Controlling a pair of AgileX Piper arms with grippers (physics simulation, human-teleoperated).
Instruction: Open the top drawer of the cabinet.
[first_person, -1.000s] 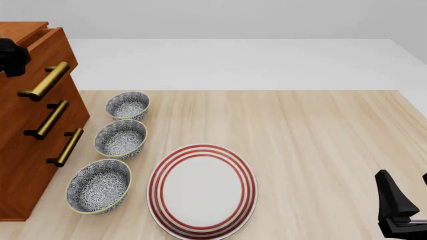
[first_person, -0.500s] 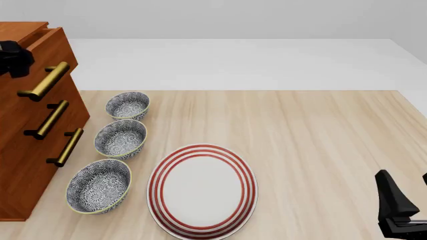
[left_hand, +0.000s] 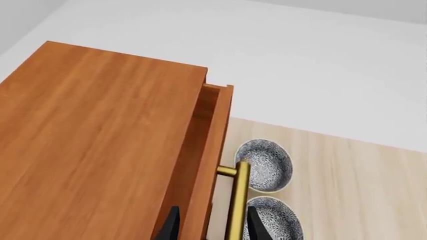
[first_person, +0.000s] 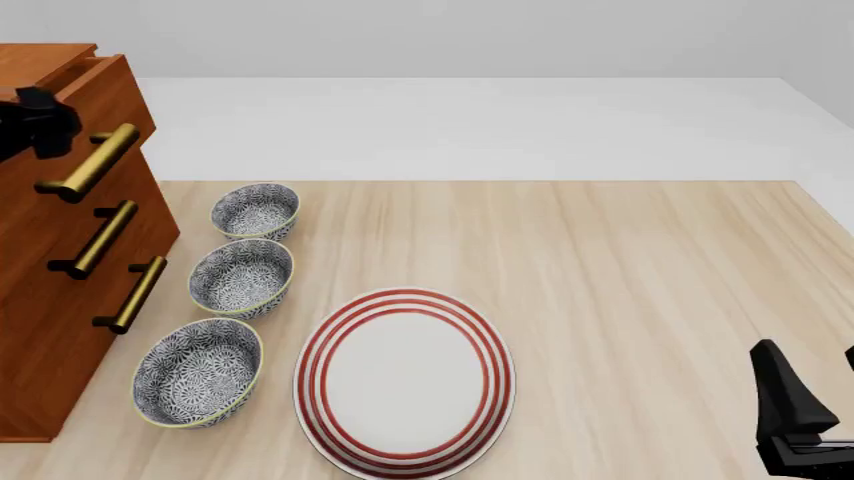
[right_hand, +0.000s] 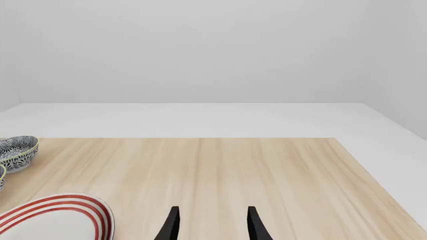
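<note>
Left hand (left_hand: 208, 227) spread, fingertips straddling the top drawer (left_hand: 212, 150) front and its gold bar handle (left_hand: 237, 200), apparently not clamped; drawer slightly ajar atop the cabinet (first_person: 54, 260). Right hand (right_hand: 209, 224) open, far away.

You have before you: cabinet (first_person: 54, 300), reddish-brown wood, smooth satin grain. Top drawer (left_hand: 212, 150), same wood; handle (first_person: 91, 162) brushed gold metal. Table (first_person: 627, 280), pale matt wood. Three bowls (first_person: 243, 277), glazed patterned ceramic. Plate (first_person: 404, 381), glossy white with red rings. Gripper fingers (right_hand: 171, 225), matt black.
</note>
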